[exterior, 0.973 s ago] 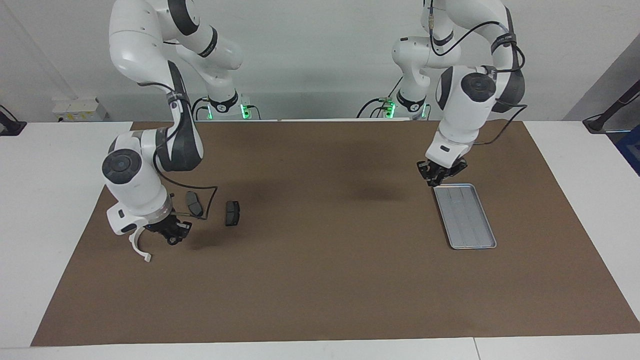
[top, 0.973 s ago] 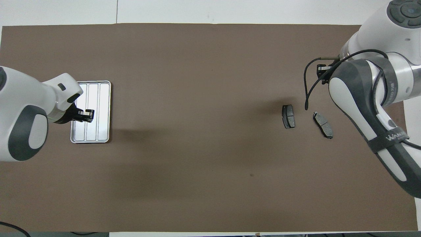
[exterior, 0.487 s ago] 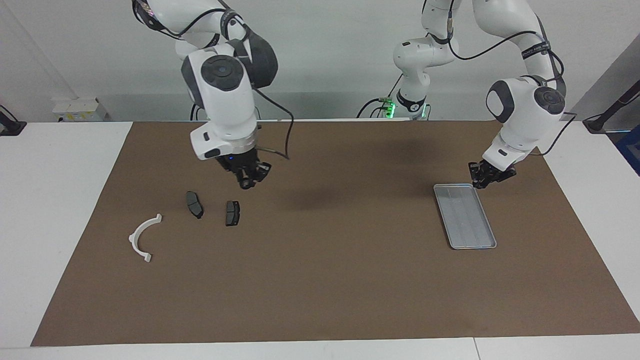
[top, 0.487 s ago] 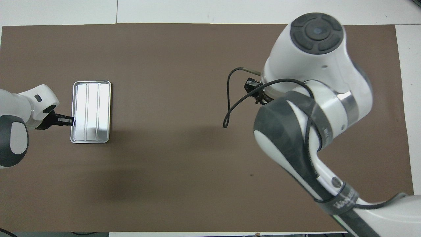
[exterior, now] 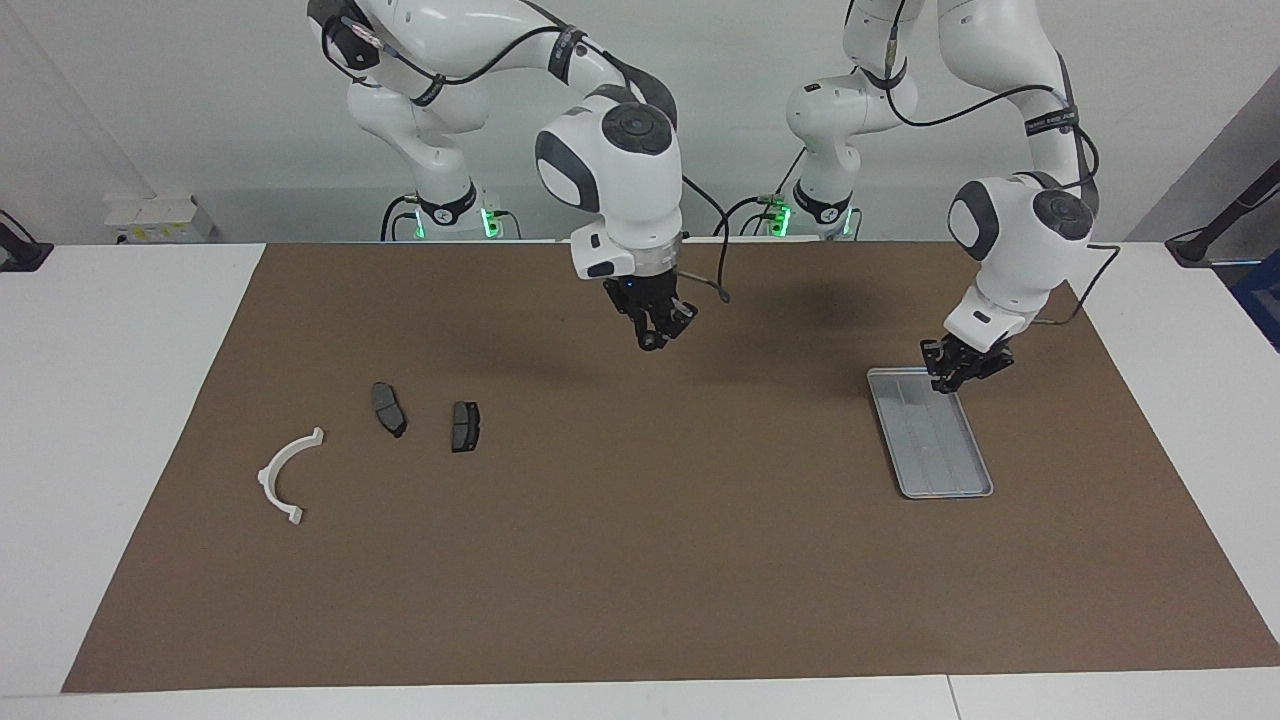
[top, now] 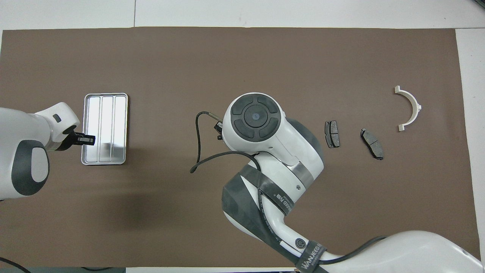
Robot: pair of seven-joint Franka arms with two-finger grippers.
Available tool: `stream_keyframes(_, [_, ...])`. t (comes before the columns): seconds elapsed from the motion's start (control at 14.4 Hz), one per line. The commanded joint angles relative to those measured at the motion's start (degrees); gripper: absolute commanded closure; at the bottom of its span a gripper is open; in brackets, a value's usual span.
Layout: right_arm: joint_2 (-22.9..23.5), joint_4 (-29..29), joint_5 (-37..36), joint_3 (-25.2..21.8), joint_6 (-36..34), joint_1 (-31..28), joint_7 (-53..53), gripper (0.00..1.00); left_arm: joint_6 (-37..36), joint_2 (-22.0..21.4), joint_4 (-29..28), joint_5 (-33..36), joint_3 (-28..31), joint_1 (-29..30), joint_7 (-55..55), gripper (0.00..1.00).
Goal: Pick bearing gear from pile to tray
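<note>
Overhead view: tray [top: 105, 97] long axis runs away from robots; left gripper [exterior: 958, 377] slightly open.

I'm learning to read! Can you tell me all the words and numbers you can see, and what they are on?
"WANJEEDA": that is my best reading of the white letters on the dark strap around the right arm, in the overhead view; the last letters are unclear.
The straps on the arms in the facing view carry small white print too, too small to read.
Nothing is written on the tray, the two brake pads, the white half-ring or the brown mat.
</note>
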Motion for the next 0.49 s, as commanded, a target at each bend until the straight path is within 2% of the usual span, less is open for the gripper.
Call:
stream_keyframes(0.0, [1.8, -2.7, -0.4, -0.3, 6.5, -0.6, 1.3, 1.0, 4.6, 0.7, -2.5, -1.0, 0.3, -1.2, -1.1, 1.0])
stream_keyframes(0.14, [4.2, -2.8, -4.3, -0.3, 7.2, -0.2, 2.8, 1.0, 6.9, 1.7, -3.6, -1.0, 0.4, -2.3, -2.2, 1.0])
stream_keyframes(0.42, [13.4, -1.7, -18.4, -0.5, 11.8, 2.6, 12.1, 1.0, 9.7, 3.1, -5.0, -1.0, 0.4, -4.1, -4.5, 1.0])
